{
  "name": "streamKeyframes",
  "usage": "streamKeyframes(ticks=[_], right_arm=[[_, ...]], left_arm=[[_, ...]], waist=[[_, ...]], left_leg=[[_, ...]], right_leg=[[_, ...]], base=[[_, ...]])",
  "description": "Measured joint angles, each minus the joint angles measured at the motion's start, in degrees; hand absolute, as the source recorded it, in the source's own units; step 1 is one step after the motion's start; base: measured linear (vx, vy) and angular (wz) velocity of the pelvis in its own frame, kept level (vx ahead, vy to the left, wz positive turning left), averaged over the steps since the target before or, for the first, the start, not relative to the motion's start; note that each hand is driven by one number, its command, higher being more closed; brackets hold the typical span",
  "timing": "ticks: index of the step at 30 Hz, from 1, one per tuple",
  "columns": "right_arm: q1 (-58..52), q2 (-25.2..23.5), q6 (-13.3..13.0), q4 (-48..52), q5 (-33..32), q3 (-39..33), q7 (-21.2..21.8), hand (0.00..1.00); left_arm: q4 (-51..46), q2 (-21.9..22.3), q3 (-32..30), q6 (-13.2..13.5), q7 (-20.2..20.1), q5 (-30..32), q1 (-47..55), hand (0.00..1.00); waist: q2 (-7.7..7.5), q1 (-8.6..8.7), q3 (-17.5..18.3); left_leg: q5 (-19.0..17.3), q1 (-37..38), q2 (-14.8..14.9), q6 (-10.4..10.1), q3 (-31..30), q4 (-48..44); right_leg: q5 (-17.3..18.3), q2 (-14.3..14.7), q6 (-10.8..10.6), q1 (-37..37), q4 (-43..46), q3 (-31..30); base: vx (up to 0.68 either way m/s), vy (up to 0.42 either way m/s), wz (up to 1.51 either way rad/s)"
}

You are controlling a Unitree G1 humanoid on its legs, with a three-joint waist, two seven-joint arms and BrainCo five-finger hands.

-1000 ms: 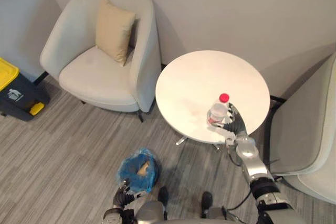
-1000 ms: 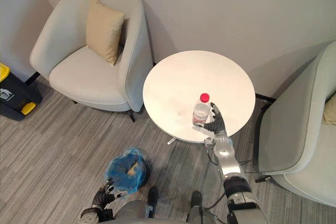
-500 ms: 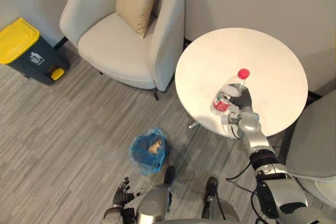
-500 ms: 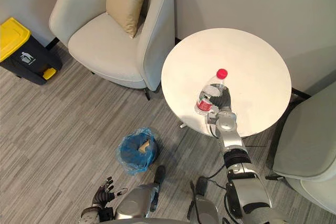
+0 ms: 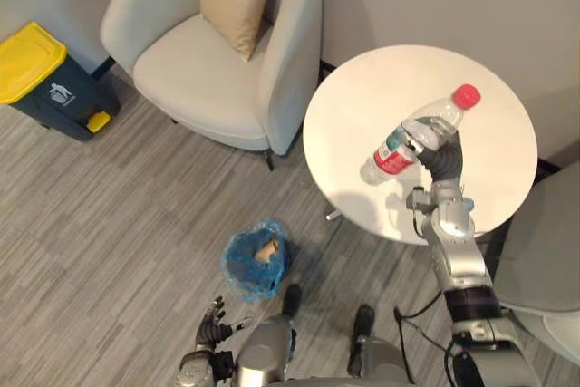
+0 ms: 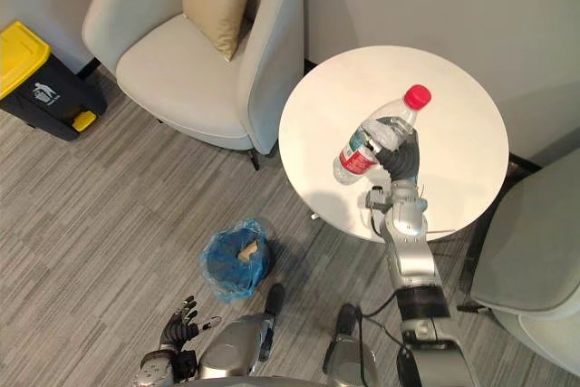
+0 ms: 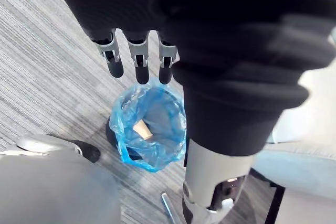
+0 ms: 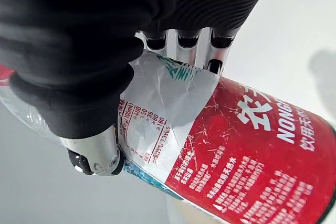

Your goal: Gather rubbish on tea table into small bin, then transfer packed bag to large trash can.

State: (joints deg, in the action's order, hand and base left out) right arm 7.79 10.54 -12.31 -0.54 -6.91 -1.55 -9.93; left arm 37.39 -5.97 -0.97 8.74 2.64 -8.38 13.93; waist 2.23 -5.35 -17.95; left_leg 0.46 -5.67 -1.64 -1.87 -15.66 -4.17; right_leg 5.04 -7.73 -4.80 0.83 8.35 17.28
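- Holding bottle (image 5: pixel 395 149) tilted above table (image 5: pixel 362 97), right hand (image 5: pixel 442 159) wrapped round its middle
- Swing left and near to floor bin (image 5: pixel 237 269); release only over the opening
- Left hand (image 7: pixel 137 61) idle by bin, fingers straight

Holds the right hand (image 5: pixel 443 162) raised at right, fingers and thumb curled round a bottle (image 5: pixel 395 149). Hangs the left hand (image 5: pixel 211 326) low, near left, fingers straight.

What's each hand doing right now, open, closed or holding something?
Left hand: open, fingers straight, holding nothing.
Right hand: closed around the plastic water bottle.
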Motion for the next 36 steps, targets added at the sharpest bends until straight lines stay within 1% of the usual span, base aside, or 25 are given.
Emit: streamKeyframes(ticks=[2,4,5,6,7,8,9,10,11,12,13,14,15,16,17,18,19,22,24,25,26,28,31,32,36], right_arm=[[-2.4,-0.3,-0.4,1.5,0.8,0.5,0.9,1.0],[-2.9,-0.3,-0.6,1.7,1.4,1.7,1.5,1.0],[-2.6,-0.4,-0.7,1.7,2.2,2.2,1.6,1.0],[-1.9,-0.7,-0.7,1.5,3.2,3.1,1.7,1.0],[-1.1,-0.8,-0.7,1.3,3.6,4.0,1.8,1.0],[0.0,-1.0,-0.7,1.4,4.8,4.8,1.9,1.0],[1.2,-1.5,-0.9,0.8,5.5,5.7,2.2,1.0],[1.6,-1.8,-1.0,0.0,6.4,6.4,2.4,1.0],[1.5,-1.7,-1.0,-0.5,7.0,6.6,2.4,1.0],[1.4,-1.4,-1.0,-1.2,7.6,7.0,2.6,1.0],[1.3,-1.6,-0.8,-2.9,7.8,7.2,2.7,1.0],[0.5,-2.4,-0.5,-4.5,8.7,7.5,2.9,1.0],[0.2,-2.4,-0.4,-5.2,9.0,7.9,3.0,1.0],[-0.4,-2.2,-0.1,-6.3,9.6,9.3,3.7,1.0],[-0.6,-2.2,0.0,-7.4,9.8,10.2,4.3,1.0],[-0.9,-2.3,0.4,-8.6,9.8,11.5,5.2,1.0],[-1.4,-2.2,0.6,-9.9,9.8,12.6,5.6,1.0],[-2.2,-1.6,1.6,-10.1,9.9,14.2,6.7,1.0],[-2.2,-0.4,1.6,-10.1,10.7,15.3,7.5,1.0],[-2.2,-0.1,1.6,-10.1,11.1,15.5,7.6,1.0],[-1.0,1.1,1.6,-10.3,12.0,16.0,7.8,1.0],[4.9,2.3,1.6,-13.1,12.7,18.8,7.9,1.0],[10.3,3.4,1.6,-15.7,14.3,21.1,7.9,1.0],[11.0,3.6,1.6,-16.5,14.4,21.6,7.8,1.0],[19.1,5.9,1.5,-23.5,18.9,23.3,6.2,1.0]], left_arm=[[-0.4,0.0,-0.1,0.0,0.0,0.0,0.0,0.0],[-1.0,0.0,0.2,0.0,0.0,0.0,-0.1,0.0],[-1.3,0.1,0.3,0.0,0.0,0.0,-0.4,0.0],[-2.2,0.4,0.2,0.1,0.0,0.0,-0.3,0.0],[-2.7,0.6,0.3,0.3,-0.1,0.0,-0.3,0.0],[-3.1,1.1,0.4,0.3,-0.1,0.0,-0.4,0.0],[-3.1,1.6,1.0,0.3,-0.2,0.0,-0.9,0.0],[-2.9,1.6,1.8,0.3,-0.5,0.1,-0.8,0.0],[-2.9,1.7,2.1,0.3,-0.7,0.1,-0.9,0.0],[-2.7,2.0,2.1,0.4,-1.2,0.1,-0.9,0.0],[-1.7,1.7,2.4,0.4,-1.2,0.1,-1.8,0.0],[-1.0,1.0,3.6,0.4,-1.3,0.1,-1.7,0.0],[-1.0,0.7,3.8,0.5,-1.3,0.1,-1.7,0.0],[-0.9,0.4,4.4,0.6,-1.3,0.2,-1.7,0.0],[-0.7,-0.1,4.9,0.5,-1.3,0.5,-1.7,0.0],[-0.6,-1.3,6.0,0.5,-1.3,1.7,-1.7,0.0],[-0.6,-2.2,7.0,0.5,-1.4,2.6,-1.8,0.0],[-0.2,-2.8,7.1,0.6,-1.4,3.3,-2.1,0.0],[1.2,-2.9,7.7,0.7,-1.3,3.4,-3.2,0.0],[1.5,-3.0,7.7,0.7,-1.4,3.4,-3.5,0.0],[2.0,-3.1,7.7,0.8,-1.3,3.4,-5.0,0.0],[2.0,-3.0,6.8,1.5,-1.0,2.9,-6.2,0.0],[2.2,-2.5,5.9,1.7,0.2,1.3,-8.6,0.0],[2.5,-2.2,5.8,1.8,0.2,1.1,-9.0,0.0],[4.9,-1.2,6.1,3.0,1.8,-2.0,-14.7,0.0]], waist=[[-0.3,0.16,0.2],[-0.64,-0.09,0.4],[-0.69,-0.15,0.4],[-0.68,-0.26,0.4],[-0.7,-0.34,0.5],[-0.81,-0.15,0.5],[-0.92,-0.11,0.6],[-1.22,0.04,1.1],[-1.03,0.26,1.4],[-0.32,0.52,1.8],[-0.92,0.55,1.9],[-1.86,0.74,2.5],[-2.06,0.99,2.6],[-2.14,1.29,2.6],[-2.1,1.36,2.6],[-1.84,1.66,2.5],[-1.53,2.45,2.3],[-1.51,3.15,2.2],[-1.54,3.21,2.2],[-1.53,3.22,2.0],[-0.94,3.42,0.7],[-0.31,2.3,-1.3],[0.49,1.49,-4.8],[0.76,1.47,-4.9],[1.3,1.38,-5.5]], left_leg=[[0.9,-0.6,-0.4,-0.5,-2.4,0.1],[3.4,-2.0,-1.0,-0.3,-1.1,-0.1],[4.8,-2.9,-1.5,0.7,2.9,-0.6],[6.6,-3.8,-1.6,3.2,11.4,-0.9],[8.0,-3.9,-1.6,5.2,16.8,-0.5],[7.5,-3.8,-1.4,6.6,21.3,0.0],[1.9,-4.3,0.9,10.1,30.6,-5.0],[-3.3,-4.3,3.9,9.4,36.1,-11.2],[-4.8,-3.6,5.1,7.2,36.8,-12.6],[-7.3,-2.5,6.1,3.9,35.9,-11.6],[-8.7,-1.6,5.1,3.5,35.4,-10.7],[-10.1,-1.7,3.6,3.8,35.0,-11.7],[-11.0,-1.9,3.0,4.0,34.6,-13.0],[-12.9,-2.4,2.0,4.8,34.1,-15.8],[-13.8,-2.7,1.4,5.7,33.7,-17.5],[-14.6,-3.3,1.1,6.5,32.7,-19.4],[-15.0,-3.8,1.0,6.6,30.9,-20.4],[-14.9,-4.8,-0.3,6.6,27.7,-20.6],[-14.4,-6.3,-2.3,6.6,24.9,-21.4],[-14.4,-7.1,-2.8,6.6,24.0,-22.2],[-14.5,-9.7,-2.8,6.6,23.3,-25.2],[-14.3,-14.8,-1.3,6.3,23.1,-27.6],[-13.7,-18.0,-0.3,5.3,22.5,-29.2],[-13.7,-18.9,-0.3,5.3,22.1,-29.4],[-14.3,-30.4,0.4,4.2,20.8,-35.8]], right_leg=[[1.2,-0.5,0.0,-0.5,0.9,3.1],[2.0,-1.5,0.4,-0.8,1.9,6.5],[2.1,-2.2,0.5,-1.0,2.0,7.7],[2.1,-2.7,0.5,-1.6,2.1,9.6],[2.1,-3.0,0.5,-1.8,2.4,10.4],[2.1,-3.7,0.9,-1.9,2.1,11.5],[2.2,-4.2,0.9,-1.9,3.0,12.9],[2.5,-4.8,0.6,-2.1,3.8,13.8],[2.8,-4.8,0.1,-2.4,4.1,14.1],[3.5,-4.6,-0.2,-2.5,5.1,14.3],[4.8,-6.1,-0.8,-2.0,7.8,14.1],[5.9,-8.4,-2.0,-1.1,11.1,13.9],[6.5,-9.3,-2.8,-0.9,13.0,13.9],[7.3,-11.8,-3.4,0.5,18.3,12.6],[7.5,-13.5,-3.1,3.1,24.2,9.8],[8.4,-13.4,-2.0,7.6,31.4,3.2],[9.5,-11.2,-1.4,9.9,33.9,-2.7],[10.8,-7.8,-1.4,13.3,31.1,-8.3],[10.4,-5.8,-1.9,14.6,23.9,-12.2],[9.9,-5.5,-2.2,14.7,22.0,-12.5],[6.7,-5.1,-2.8,15.6,21.8,-12.3],[6.3,-3.7,-2.1,19.5,22.8,-12.2],[5.9,-3.0,-1.0,22.4,24.3,-11.4],[6.1,-3.0,-0.8,23.1,24.8,-11.0],[7.5,-3.3,1.1,34.4,32.6,-10.0]], base=[[0.01,-0.053,0.91],[-0.01,-0.048,0.95],[-0.05,0.025,0.81],[-0.08,0.046,0.8],[-0.1,0.053,0.74],[-0.12,0.092,0.55],[-0.07,0.083,0.55],[-0.03,0.089,0.44],[0.03,0.049,0.38],[0.02,0.097,0.31],[0.01,0.148,0.3],[0.02,0.19,0.28],[0.03,0.204,0.27],[0.02,0.18,0.2],[0.0,0.19,0.25],[0.01,0.153,0.44],[0.02,0.119,0.62],[0.04,0.04,0.76],[0.07,-0.025,0.97],[0.05,-0.098,1.34],[0.02,-0.089,0.97],[-0.02,-0.106,0.36],[-0.07,-0.13,0.04],[-0.11,-0.117,0.21],[-0.15,-0.093,0.21]])
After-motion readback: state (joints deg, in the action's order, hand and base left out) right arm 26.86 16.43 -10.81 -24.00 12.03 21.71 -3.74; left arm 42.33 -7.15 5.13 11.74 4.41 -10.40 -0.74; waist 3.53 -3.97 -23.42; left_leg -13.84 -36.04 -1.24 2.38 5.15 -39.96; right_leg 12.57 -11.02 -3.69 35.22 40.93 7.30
